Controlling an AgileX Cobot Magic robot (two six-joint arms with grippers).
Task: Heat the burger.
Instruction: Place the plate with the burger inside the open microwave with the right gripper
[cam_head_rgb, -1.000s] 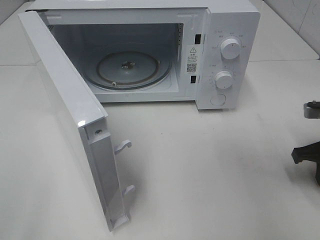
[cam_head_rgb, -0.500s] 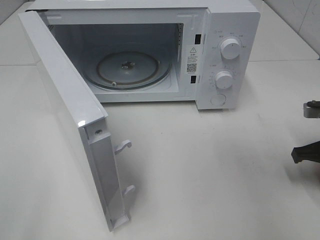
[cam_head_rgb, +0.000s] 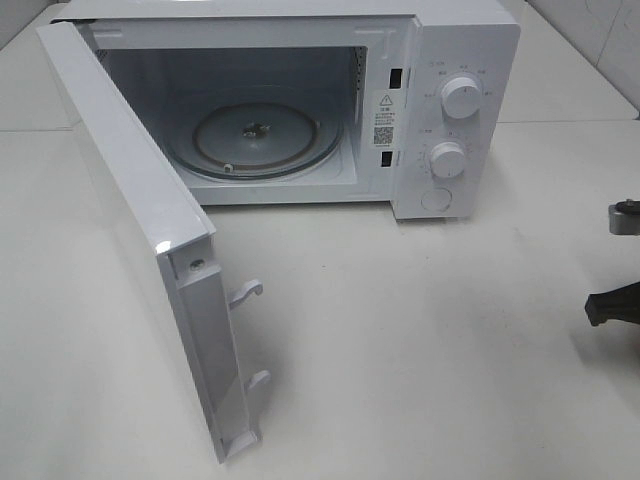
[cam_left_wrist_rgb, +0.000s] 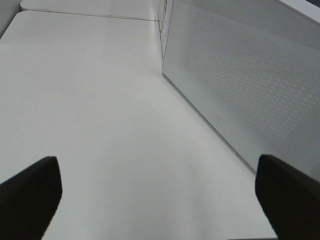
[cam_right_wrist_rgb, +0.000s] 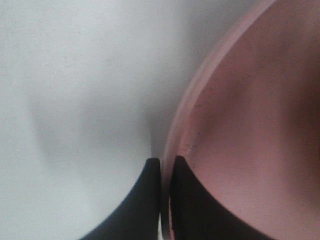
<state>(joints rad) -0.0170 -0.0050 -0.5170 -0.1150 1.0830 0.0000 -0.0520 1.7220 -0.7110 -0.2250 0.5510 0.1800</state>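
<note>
The burger is not in view in any frame. In the right wrist view my right gripper (cam_right_wrist_rgb: 166, 172) is shut on the rim of the pink plate (cam_right_wrist_rgb: 250, 130), one finger inside the rim and one outside, low over the white table. Only a black part of the right arm (cam_head_rgb: 612, 305) shows at the right edge of the exterior high view. My left gripper (cam_left_wrist_rgb: 160, 200) is open and empty over bare table, beside the outer face of the microwave door (cam_left_wrist_rgb: 250, 85).
The white microwave (cam_head_rgb: 450, 60) stands at the back with its door (cam_head_rgb: 130, 210) swung wide open towards the front left. Its glass turntable (cam_head_rgb: 255, 135) is bare. Two dials (cam_head_rgb: 460, 97) are on its right panel.
The black part of the right arm at the right edge has drawn slightly up and to the right. The microwave and its door have not moved.
</note>
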